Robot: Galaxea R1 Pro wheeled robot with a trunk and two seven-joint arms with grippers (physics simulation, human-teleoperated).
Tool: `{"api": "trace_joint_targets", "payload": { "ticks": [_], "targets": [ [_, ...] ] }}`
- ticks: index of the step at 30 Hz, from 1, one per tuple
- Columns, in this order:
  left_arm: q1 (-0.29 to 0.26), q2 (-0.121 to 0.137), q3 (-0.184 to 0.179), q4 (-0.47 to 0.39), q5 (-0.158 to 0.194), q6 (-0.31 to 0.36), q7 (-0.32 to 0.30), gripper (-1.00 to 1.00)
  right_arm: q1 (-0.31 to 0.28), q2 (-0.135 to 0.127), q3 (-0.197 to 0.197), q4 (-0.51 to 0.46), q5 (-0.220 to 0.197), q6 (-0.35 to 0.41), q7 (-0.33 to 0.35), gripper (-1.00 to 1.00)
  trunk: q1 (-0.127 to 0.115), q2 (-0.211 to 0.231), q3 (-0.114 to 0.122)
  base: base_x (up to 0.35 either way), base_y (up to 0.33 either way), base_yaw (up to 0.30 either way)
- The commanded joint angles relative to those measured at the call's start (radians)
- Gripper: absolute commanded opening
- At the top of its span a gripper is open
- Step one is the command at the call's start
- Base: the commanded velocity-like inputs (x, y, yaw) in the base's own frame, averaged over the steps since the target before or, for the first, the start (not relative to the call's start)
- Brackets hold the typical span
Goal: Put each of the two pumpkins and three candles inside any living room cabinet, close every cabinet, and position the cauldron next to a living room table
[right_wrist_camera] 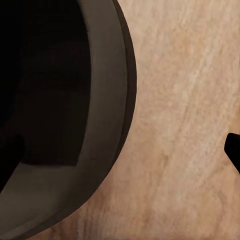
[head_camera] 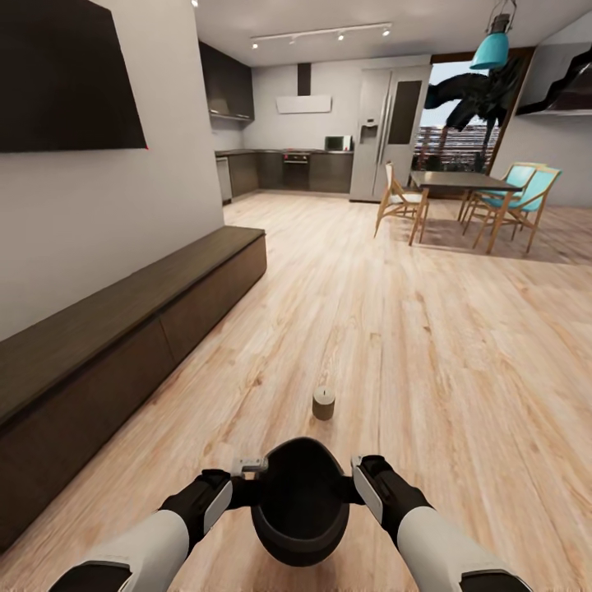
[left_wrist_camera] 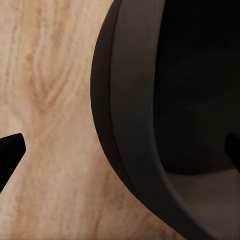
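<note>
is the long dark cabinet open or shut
Shut: the cabinet by the wall shows flat, flush dark fronts, with no drawer pulled out.

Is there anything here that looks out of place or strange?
Yes. One candle stands alone on the wooden floor, beside the closed cabinet rather than in it. The cauldron sits between both grippers.

Dining table [head_camera: 460, 180], 3 chairs [head_camera: 400, 201], fridge [head_camera: 393, 131], TV [head_camera: 66, 74].
</note>
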Motion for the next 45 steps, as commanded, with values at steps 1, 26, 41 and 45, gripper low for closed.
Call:
{"api": "trace_joint_targets", "payload": {
  "ticks": [1, 26, 41, 45],
  "targets": [
    [0.0, 0.0, -0.002, -0.003, 0.004, 0.005, -0.001, 1.0, 0.0, 0.0, 0.001, -0.002, -0.009, 0.003, -0.007, 1.0, 0.0, -0.001, -0.005, 0.0, 0.0, 0.0],
    [-0.011, 0.0, -0.011, -0.107, 0.004, 0.007, 0.0, 1.0, -0.012, 0.007, 0.001, -0.022, -0.01, -0.041, -0.005, 1.0, 0.007, -0.004, -0.067, 0.0, 0.0, 0.0],
    [-0.009, 0.002, -0.012, -0.105, 0.004, 0.004, 0.001, 1.0, -0.012, 0.006, 0.0, -0.019, -0.01, -0.043, -0.005, 1.0, 0.01, -0.006, -0.086, 0.0, 0.0, 0.0],
    [-0.009, 0.002, -0.012, -0.105, 0.004, 0.004, 0.001, 1.0, -0.012, 0.006, 0.0, -0.019, -0.01, -0.043, -0.005, -1.0, 0.01, -0.006, -0.086, 0.0, 0.0, 0.0]
  ]
}}
